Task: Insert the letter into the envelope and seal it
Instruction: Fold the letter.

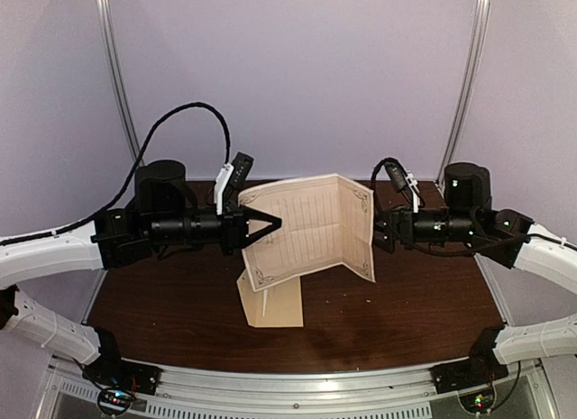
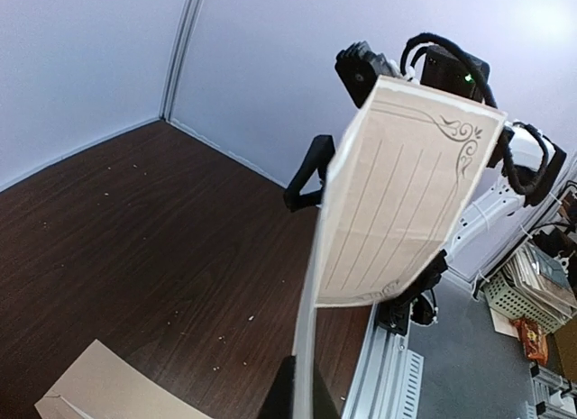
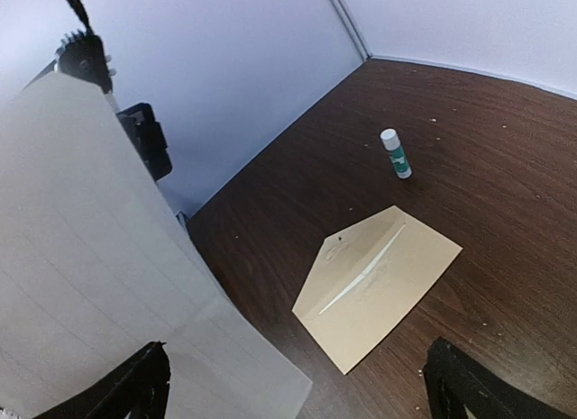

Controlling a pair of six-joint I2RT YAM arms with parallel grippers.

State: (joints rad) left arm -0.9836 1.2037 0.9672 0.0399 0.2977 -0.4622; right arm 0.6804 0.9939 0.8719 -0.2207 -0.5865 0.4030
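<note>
Top external: letter airborne, one-sided pinch

Held clear of the table (image 1: 424, 302): the letter (image 1: 311, 225), half-folded along a vertical crease and standing open like a book. Pinched at its left edge by the left gripper (image 1: 268, 224), fingers fully closed on the sheet. Nothing in the right gripper (image 1: 377, 230): fingers spread wide in the right wrist view, with the sheet's right panel just beside one of them, ungripped. Flat on the wood below, nearer the arm bases: the envelope (image 1: 275, 304).

Handling, by judgement:
- Letter: probably very light, floppy and easy to crease. Expect sag and swing from a single-edge hold, though the fold should lend some stiffness. Best taken at a side margin around mid-height, with a second pinch on the opposite edge to finish the fold.
- Envelope: likely stiffer kraft, but thin and flush to the table, so hard to get under. Better to take it by the flap or pin it down.

Writing:
- Letter: ruled lines, thin border, scroll ornaments at the corners. No readable words.
- Envelope: plain, apart from a pale strip across it.
- Glue stick (image 3: 395, 153), beyond the envelope: green label, print too small to read.
</note>
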